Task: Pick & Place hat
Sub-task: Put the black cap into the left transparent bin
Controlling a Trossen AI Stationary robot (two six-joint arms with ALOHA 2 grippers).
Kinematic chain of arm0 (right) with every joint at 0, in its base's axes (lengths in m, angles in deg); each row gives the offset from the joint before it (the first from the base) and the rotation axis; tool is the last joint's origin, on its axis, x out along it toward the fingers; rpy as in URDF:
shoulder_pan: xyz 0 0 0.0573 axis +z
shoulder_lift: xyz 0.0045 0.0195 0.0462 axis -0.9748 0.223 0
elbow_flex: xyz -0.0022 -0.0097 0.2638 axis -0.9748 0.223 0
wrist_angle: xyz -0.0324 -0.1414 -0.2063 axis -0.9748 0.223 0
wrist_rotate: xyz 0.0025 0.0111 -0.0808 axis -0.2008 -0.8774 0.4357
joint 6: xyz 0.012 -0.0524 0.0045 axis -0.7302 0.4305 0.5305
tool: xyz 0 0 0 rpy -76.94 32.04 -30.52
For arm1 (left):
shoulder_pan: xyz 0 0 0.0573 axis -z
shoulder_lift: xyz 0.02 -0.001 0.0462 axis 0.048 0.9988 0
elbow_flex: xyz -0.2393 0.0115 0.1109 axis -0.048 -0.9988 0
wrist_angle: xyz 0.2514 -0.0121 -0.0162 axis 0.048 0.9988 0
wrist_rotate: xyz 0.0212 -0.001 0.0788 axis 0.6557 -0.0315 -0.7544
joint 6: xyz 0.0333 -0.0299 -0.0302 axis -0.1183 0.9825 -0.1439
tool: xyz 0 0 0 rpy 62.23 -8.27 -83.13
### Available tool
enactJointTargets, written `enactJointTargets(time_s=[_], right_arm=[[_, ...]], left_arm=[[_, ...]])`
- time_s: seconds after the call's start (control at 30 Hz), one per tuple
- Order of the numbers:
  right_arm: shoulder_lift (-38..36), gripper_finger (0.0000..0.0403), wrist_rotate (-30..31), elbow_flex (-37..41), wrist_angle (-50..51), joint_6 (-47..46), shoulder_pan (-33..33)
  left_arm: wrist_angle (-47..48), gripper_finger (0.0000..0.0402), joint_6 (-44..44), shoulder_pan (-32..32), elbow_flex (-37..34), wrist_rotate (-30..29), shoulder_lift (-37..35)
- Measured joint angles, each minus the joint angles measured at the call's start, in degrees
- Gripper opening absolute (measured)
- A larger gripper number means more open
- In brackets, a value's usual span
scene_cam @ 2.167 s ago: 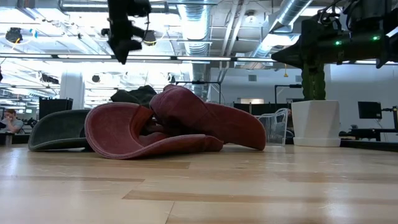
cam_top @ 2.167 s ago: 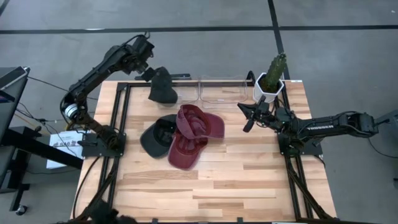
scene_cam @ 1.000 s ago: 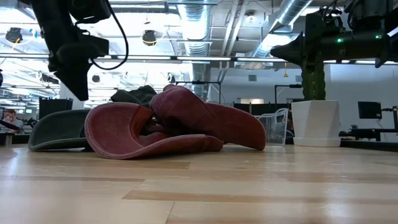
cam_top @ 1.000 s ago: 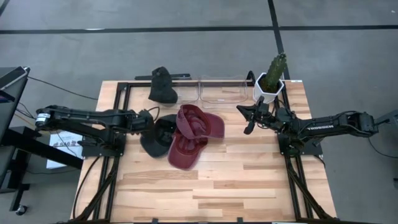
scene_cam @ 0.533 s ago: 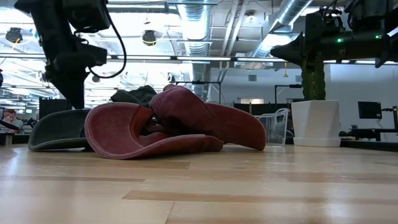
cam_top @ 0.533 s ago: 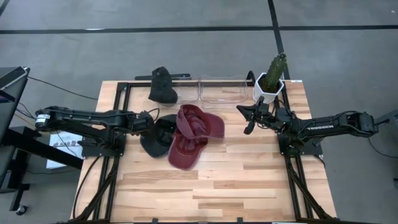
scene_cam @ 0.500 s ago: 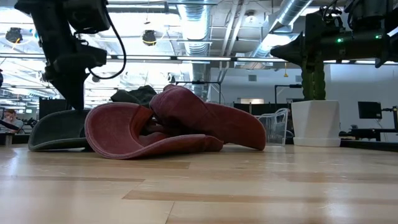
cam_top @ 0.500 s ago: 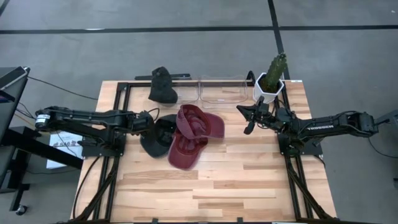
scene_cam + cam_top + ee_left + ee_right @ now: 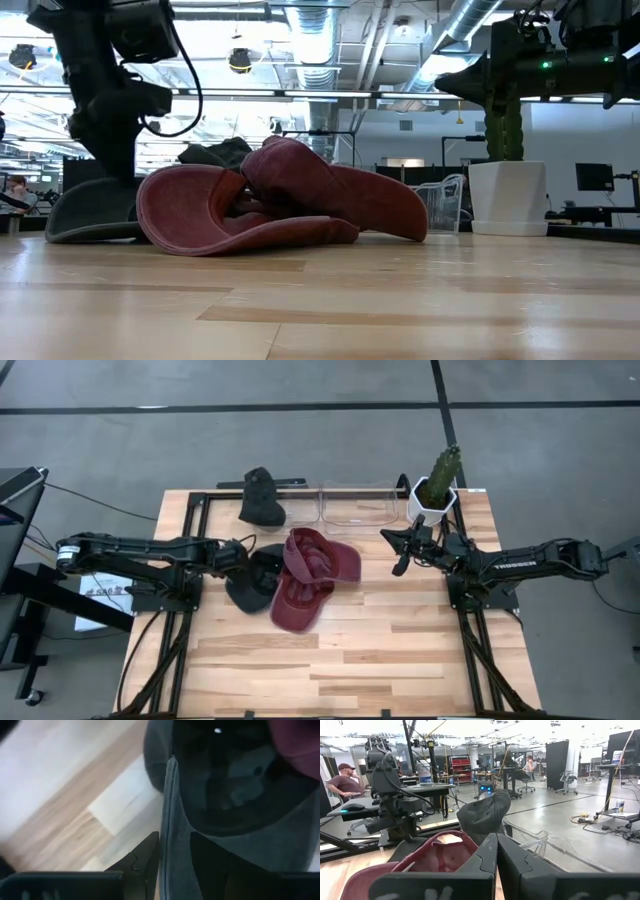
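Nearest the front edge, the wooden bench (image 9: 380,650) lies bare. Further in, at the middle, two maroon hats (image 9: 310,575) lie piled together, one upside down with its brim toward the front, the other draped over it. Touching them on the left is a dark hat (image 9: 250,582), upside down, its hollow facing up.

The left hand (image 9: 246,556) is low over that dark hat's left rim. In the left wrist view, the rim (image 9: 170,820) runs up between the two dark fingers (image 9: 145,862), which stand partly apart on either side of it; whether they press the cloth, I cannot tell. In the low view the left arm (image 9: 110,90) comes down just behind the dark hat's brim (image 9: 85,210).

The right hand (image 9: 398,563) hovers above the bench to the right of the maroon hats, well apart from them, its fingers closed together and holding nothing. The right wrist view shows the two fingers (image 9: 492,865) pressed side by side.

At the far edge, another dark hat (image 9: 261,500) sits upright at the left, beside a clear tray (image 9: 355,505). A white pot with a cactus (image 9: 436,485) stands at the far right corner.

Beyond the bench, the right wrist view shows a person (image 9: 345,782) seated at a desk.
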Motion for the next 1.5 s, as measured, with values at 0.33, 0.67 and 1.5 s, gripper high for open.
enactJointTargets(time_s=[0.33, 0.67, 1.5], right_arm=[[0.00, 0.0000, 0.02, 0.00, 0.00, 0.00, 0.00], [0.00, 0.0000, 0.07, -0.02, 0.00, -0.02, 0.02], [0.00, 0.0000, 0.04, -0.01, 0.00, -0.04, 0.00]], left_arm=[[-1.30, 0.0106, 0.00, 0.00, -0.01, 1.30, 0.01], [-1.93, 0.0035, -2.57, 0.00, 0.08, 1.42, 5.26], [-3.29, 0.0024, -5.89, 7.65, 2.01, -16.84, -8.27]])
